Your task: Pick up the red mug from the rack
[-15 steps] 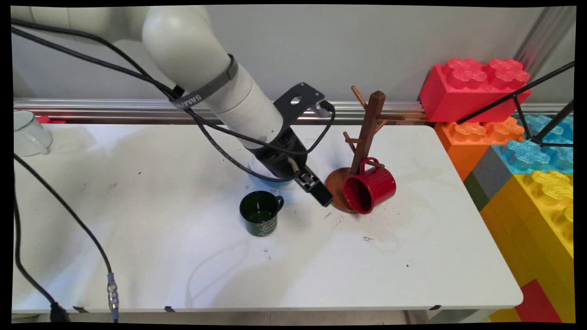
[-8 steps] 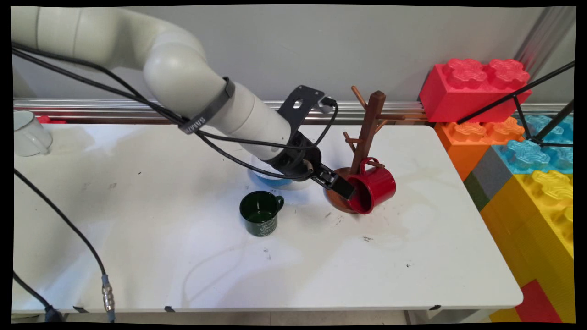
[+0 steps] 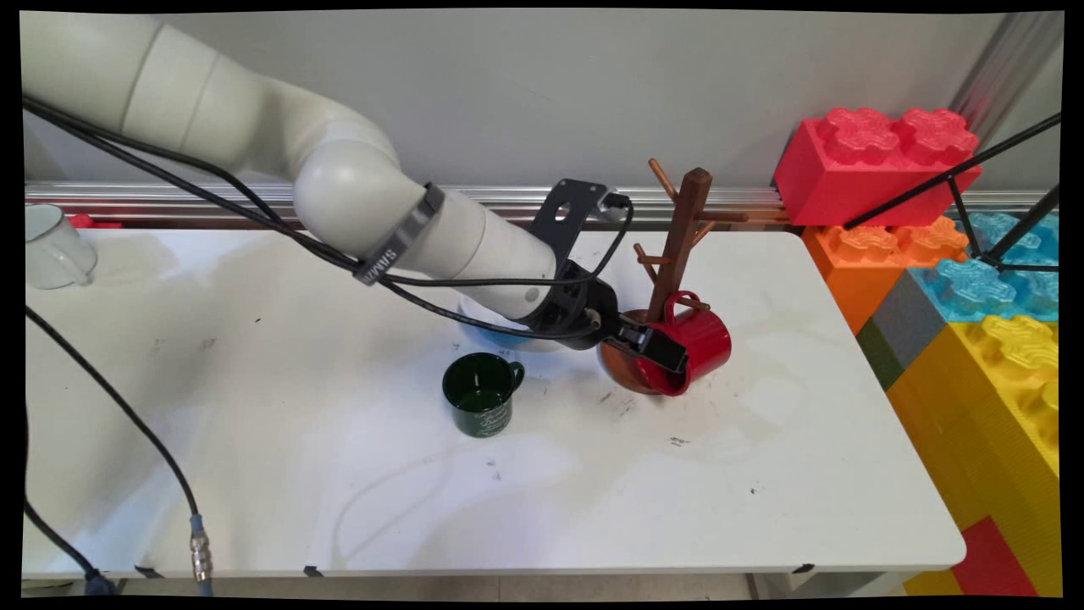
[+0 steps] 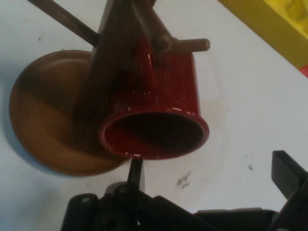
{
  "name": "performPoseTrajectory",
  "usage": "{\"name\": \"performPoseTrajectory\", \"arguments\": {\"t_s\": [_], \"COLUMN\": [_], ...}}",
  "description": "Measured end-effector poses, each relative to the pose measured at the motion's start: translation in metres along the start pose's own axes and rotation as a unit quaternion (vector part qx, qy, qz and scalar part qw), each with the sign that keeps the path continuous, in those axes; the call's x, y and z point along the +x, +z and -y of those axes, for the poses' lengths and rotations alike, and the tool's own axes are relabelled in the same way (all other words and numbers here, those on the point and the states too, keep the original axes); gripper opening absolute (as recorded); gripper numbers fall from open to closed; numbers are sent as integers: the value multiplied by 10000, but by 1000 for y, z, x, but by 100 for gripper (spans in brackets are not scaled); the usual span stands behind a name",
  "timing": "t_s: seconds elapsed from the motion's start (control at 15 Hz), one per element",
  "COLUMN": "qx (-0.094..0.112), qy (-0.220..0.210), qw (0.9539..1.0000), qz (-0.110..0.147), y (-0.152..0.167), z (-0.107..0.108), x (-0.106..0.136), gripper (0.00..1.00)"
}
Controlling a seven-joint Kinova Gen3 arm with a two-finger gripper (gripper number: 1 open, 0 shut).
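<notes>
A red mug (image 3: 710, 337) (image 4: 171, 91) hangs by its handle on a low peg of a brown wooden mug tree (image 3: 683, 227) (image 4: 48, 115), its mouth tilted toward the table's front left. My gripper (image 3: 660, 350) (image 4: 211, 168) is open right at the mug's mouth. In the hand view one fingertip (image 4: 136, 171) sits just under the rim's near edge, while the other finger (image 4: 288, 171) stands well out to the side of the mug. Nothing is held. A dark green mug (image 3: 480, 395) stands upright on the table to the gripper's left.
A blue-and-white bowl (image 3: 500, 333) lies partly hidden under the arm's wrist. A white mug (image 3: 52, 246) stands at the far left edge. Large red, orange, blue and yellow toy blocks (image 3: 957, 280) are stacked off the table's right end. Black cables hang at the front left.
The gripper has swung right and levelled out, going from beside the green mug, past the mug tree's base, to the red mug's mouth. The mugs and the tree have not moved.
</notes>
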Motion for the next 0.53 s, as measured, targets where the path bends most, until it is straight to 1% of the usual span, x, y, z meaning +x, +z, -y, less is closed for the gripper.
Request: {"name": "performPoseTrajectory", "arguments": {"t_s": [0.27,0.53], "qx": [-51,-99], "qy": [-196,-354], "qw": [9997,9992], "qz": [-120,-184], "y": [14,27], "z": [1,1], "x": [-5,-8], "gripper": [100,100]}}
